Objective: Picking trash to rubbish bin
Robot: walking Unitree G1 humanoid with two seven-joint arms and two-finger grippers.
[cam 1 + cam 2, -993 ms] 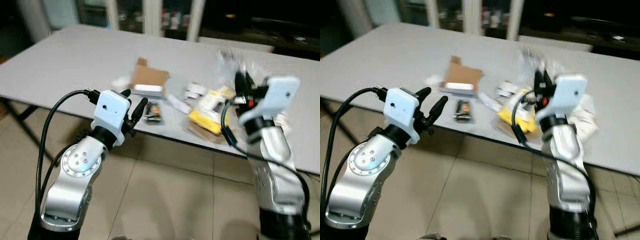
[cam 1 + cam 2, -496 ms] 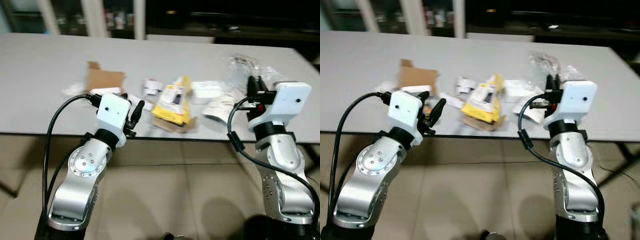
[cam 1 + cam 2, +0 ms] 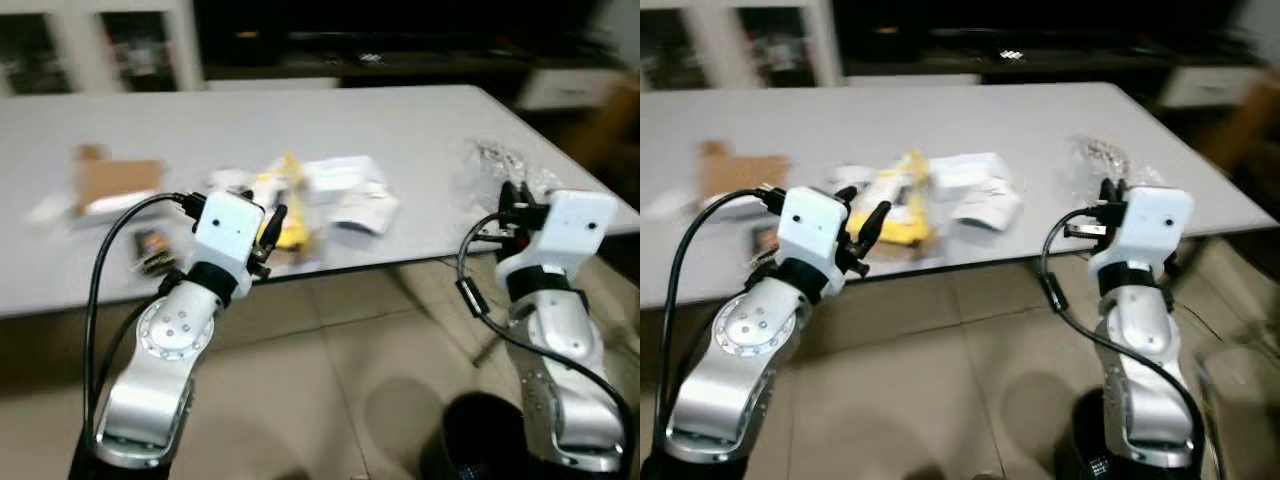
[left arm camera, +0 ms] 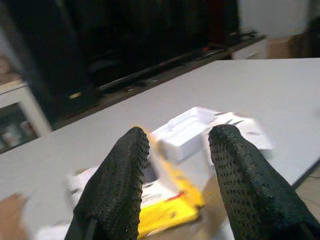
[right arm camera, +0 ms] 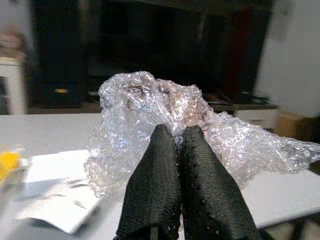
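Note:
My right gripper [image 5: 177, 132] is shut on a crumpled sheet of clear bubble wrap [image 5: 150, 102], held well above the grey table's [image 3: 410, 120] right front edge. The same wrap [image 3: 488, 163] bulges behind that gripper [image 3: 511, 196] in the left eye view. My left gripper [image 4: 175, 137] is open with nothing between its fingers, raised at the table's front edge [image 3: 268, 222]. Beyond it lie a yellow package [image 4: 167, 212], a white box [image 4: 185, 130] and white paper [image 3: 365, 208]. The pictures are blurred.
A brown cardboard piece [image 3: 115, 180] and a small dark packet [image 3: 150, 245] lie at the table's left. A dark round shape [image 3: 470, 445] sits on the tiled floor beside my right arm's base. Dark cabinets stand behind the table.
The whole picture has swung to the right, so the trash pile now sits further left in view. Both grippers have moved a little sideways; the right one still holds the bubble wrap.

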